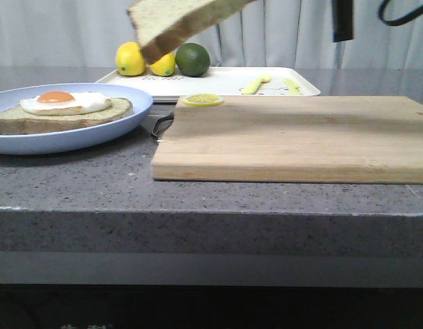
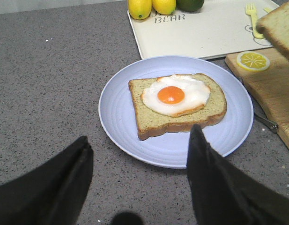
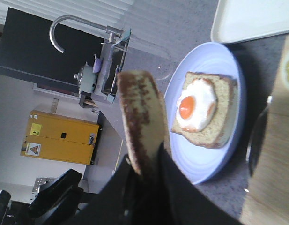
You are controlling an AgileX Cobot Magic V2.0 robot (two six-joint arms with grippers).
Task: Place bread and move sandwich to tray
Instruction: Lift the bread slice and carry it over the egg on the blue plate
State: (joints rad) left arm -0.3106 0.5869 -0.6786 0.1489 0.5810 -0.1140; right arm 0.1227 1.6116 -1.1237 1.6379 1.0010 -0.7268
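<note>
The bread [image 1: 177, 24] hangs tilted in the air, high above the gap between plate and cutting board. In the right wrist view my right gripper [image 3: 145, 165] is shut on the bread [image 3: 139, 117], which shows edge-on. The sandwich [image 1: 60, 110], a slice with a fried egg, lies on the pale blue plate [image 1: 132, 116] at the left. My left gripper [image 2: 139, 145] is open and empty over the counter, just short of the plate's [image 2: 116, 112] near rim, facing the sandwich [image 2: 177, 103]. The white tray [image 1: 225, 82] lies behind the plate and the board.
A wooden cutting board [image 1: 293, 137] with a lemon slice [image 1: 203, 100] fills the right of the counter. Two lemons [image 1: 130, 59] and a lime [image 1: 192, 59] stand at the tray's far left; yellow cutlery [image 1: 254, 85] lies on it. A metal utensil [image 1: 160, 123] lies between plate and board.
</note>
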